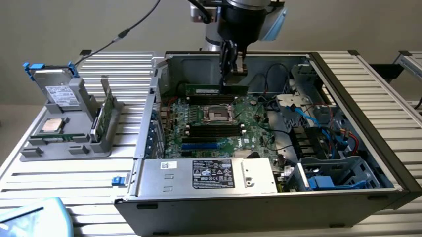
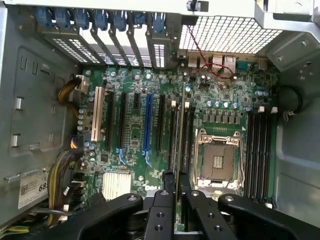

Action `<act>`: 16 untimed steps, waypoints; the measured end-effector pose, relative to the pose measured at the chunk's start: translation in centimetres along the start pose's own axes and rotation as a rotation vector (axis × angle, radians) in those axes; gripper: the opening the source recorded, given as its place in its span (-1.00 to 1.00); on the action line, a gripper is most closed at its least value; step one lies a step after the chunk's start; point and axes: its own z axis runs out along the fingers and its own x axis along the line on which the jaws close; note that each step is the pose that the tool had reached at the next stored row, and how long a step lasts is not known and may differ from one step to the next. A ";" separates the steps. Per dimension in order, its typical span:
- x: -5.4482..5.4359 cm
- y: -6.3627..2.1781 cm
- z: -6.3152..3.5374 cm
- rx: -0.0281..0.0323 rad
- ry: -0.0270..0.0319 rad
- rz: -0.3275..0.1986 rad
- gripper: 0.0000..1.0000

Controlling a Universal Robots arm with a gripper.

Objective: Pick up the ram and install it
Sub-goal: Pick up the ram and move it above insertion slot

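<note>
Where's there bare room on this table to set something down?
Bare table slats lie between the grey holder and the pale blue object at the exterior view's bottom left, and behind the holder. The computer case is crowded: cables on the exterior view's right, the gripper holding the ram over the motherboard.

The ram (image 1: 216, 89) hangs above the motherboard (image 1: 254, 112), inside the computer case (image 1: 264, 215)
</note>
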 end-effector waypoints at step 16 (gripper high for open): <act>-0.7 -0.34 1.63 0.0203 0.0096 0.010 -0.73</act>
